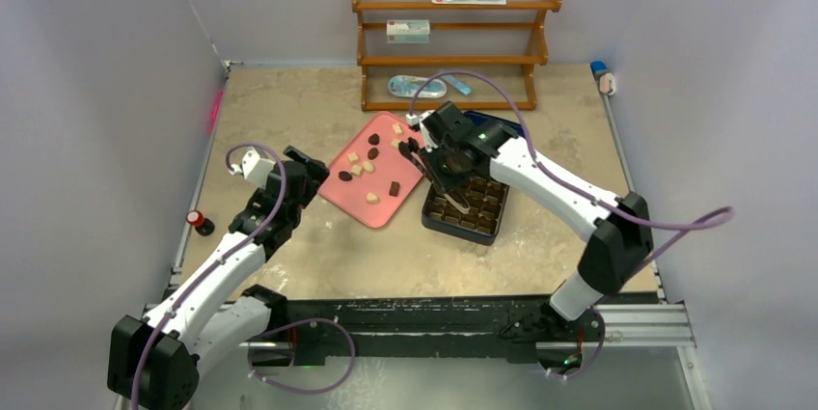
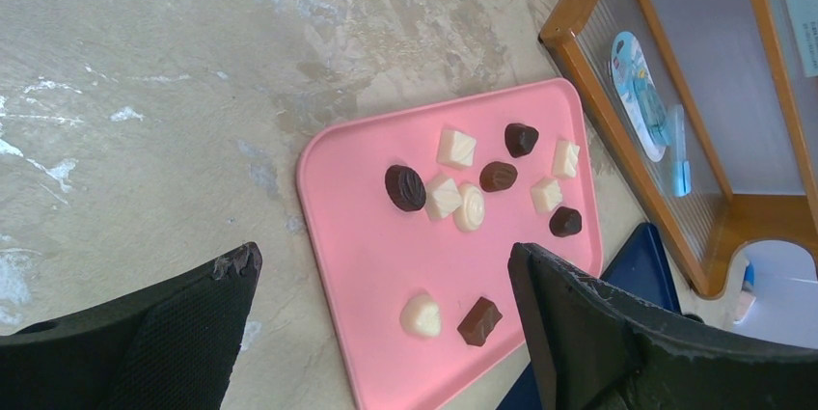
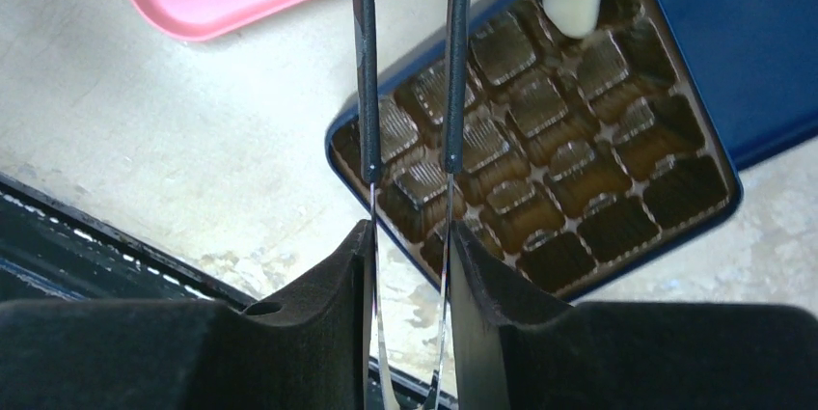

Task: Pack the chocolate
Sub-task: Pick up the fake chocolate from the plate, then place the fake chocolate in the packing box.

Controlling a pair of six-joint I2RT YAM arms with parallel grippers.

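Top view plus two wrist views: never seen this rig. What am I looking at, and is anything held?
Two robot arms bolted at the near edge of a table. The top view looks down from behind them; each wrist view looks along that arm's fingers. On the table: a pink tray of loose chocolates, a gridded box with one white piece inside, a wooden rack behind. The left gripper is open and empty; the right gripper grips tweezers over the box.

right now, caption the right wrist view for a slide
Right claw pinching tongs above the gridded box, one white chocolate inside.
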